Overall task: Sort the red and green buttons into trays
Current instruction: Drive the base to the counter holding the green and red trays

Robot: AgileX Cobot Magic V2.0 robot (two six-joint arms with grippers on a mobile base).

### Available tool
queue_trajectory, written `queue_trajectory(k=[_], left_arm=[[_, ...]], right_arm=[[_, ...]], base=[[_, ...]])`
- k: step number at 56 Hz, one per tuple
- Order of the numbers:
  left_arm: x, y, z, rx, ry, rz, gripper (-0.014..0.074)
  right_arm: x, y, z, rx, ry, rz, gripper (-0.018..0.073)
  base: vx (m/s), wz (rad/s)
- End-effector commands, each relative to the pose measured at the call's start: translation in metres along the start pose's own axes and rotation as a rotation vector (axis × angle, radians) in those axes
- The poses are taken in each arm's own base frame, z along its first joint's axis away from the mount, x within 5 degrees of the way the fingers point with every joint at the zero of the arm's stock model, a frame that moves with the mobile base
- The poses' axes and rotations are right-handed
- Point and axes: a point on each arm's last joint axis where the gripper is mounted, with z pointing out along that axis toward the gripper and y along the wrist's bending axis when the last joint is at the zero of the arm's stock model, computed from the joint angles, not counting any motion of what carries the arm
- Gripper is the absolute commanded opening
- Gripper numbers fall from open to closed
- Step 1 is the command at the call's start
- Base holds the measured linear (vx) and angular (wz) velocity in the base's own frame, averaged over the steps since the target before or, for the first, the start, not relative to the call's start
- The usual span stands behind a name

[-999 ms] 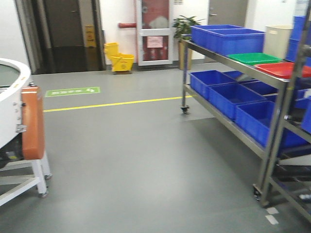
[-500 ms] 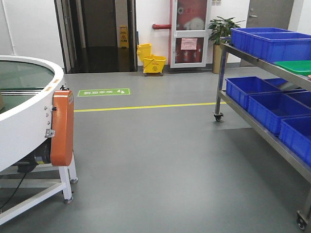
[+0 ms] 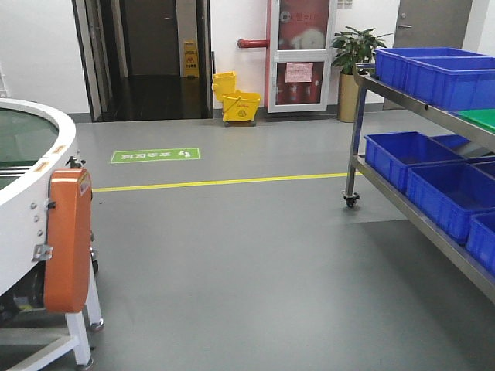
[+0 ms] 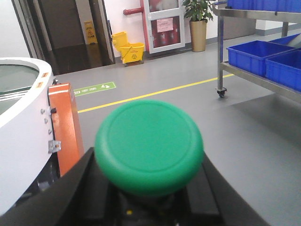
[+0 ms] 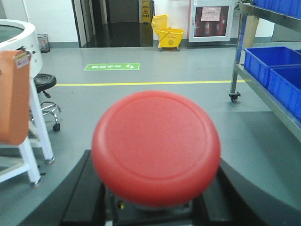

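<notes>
- Closest in, the left hand [image 4: 149, 203] is pinched on the green button [image 4: 149, 146]. Its dark fingers [image 4: 89, 188] flank the collar, and the cap rides upright above them.
- The right hand [image 5: 155, 207] clamps the red button [image 5: 156, 146] the same way, cap up between its fingers.
- Both buttons are well short of the steel rack [image 3: 355, 147], which stands ahead and to the right across open floor.
- The step in hand looks like the carry to that rack. It is best done with both grips firm and the caps level while the base closes in.
- On the rack's top shelf, the green tray [image 3: 481, 118] shows only as a sliver at the picture's right edge, on the near side of the blue crates [image 3: 437, 73].
- The red tray is out of view, so the green tray is the one to line up on first.
</notes>
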Motion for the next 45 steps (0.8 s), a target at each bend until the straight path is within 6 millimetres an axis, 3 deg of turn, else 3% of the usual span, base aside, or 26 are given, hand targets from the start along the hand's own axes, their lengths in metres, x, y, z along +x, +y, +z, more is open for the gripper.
queue_trajectory(k=[1, 45], left_arm=[[-0.0153, -0.0029, -0.0013, 0.038, -0.089, -0.010, 0.0000], [-0.0156, -0.0028, -0.0021, 0.037, -0.093, -0.010, 0.0000]], right_arm=[[-0.0185, 0.0017, -0.0012, -0.016, -0.115, -0.016, -0.0008], [-0.0178, 0.0017, 0.0003, -0.016, -0.106, -0.016, -0.0008]], base=[[0.56, -0.01], [0.61, -0.06]])
